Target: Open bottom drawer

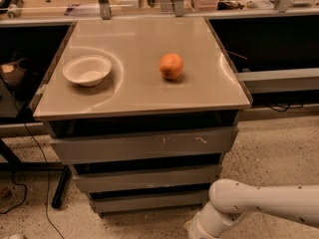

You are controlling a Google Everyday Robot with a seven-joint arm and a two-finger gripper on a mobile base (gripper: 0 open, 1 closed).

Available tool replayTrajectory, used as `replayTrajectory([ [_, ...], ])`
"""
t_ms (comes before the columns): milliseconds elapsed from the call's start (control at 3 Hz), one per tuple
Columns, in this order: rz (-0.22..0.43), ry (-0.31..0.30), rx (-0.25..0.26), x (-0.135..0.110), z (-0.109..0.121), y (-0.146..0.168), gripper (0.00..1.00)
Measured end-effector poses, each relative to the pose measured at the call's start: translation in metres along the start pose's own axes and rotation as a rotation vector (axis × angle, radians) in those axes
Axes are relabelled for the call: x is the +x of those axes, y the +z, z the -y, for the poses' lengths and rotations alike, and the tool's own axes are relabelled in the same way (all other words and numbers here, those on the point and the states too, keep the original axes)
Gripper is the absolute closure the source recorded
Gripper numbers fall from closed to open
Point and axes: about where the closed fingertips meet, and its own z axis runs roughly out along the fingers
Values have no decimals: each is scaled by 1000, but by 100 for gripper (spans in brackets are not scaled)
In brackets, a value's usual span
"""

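Only arm [259,205] visible; claw cut off below.

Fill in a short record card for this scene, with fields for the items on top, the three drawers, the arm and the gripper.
On top: white bowl at left, orange to its right, apart, both on the table top
Top drawer: widest grey front, pale scratches
Middle drawer: mid-sized grey front
Bottom drawer: narrowest front, plain, looks shut
Robot arm: white, enters from the right, bends down beside the cabinet's lower right corner
Gripper: not in view, beyond the picture's bottom edge
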Motion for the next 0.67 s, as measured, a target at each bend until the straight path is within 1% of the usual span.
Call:
replayTrajectory([
  [333, 57, -20, 33, -13, 46, 22, 0],
  [667, 114, -39, 91, -30, 138, 48, 0],
])
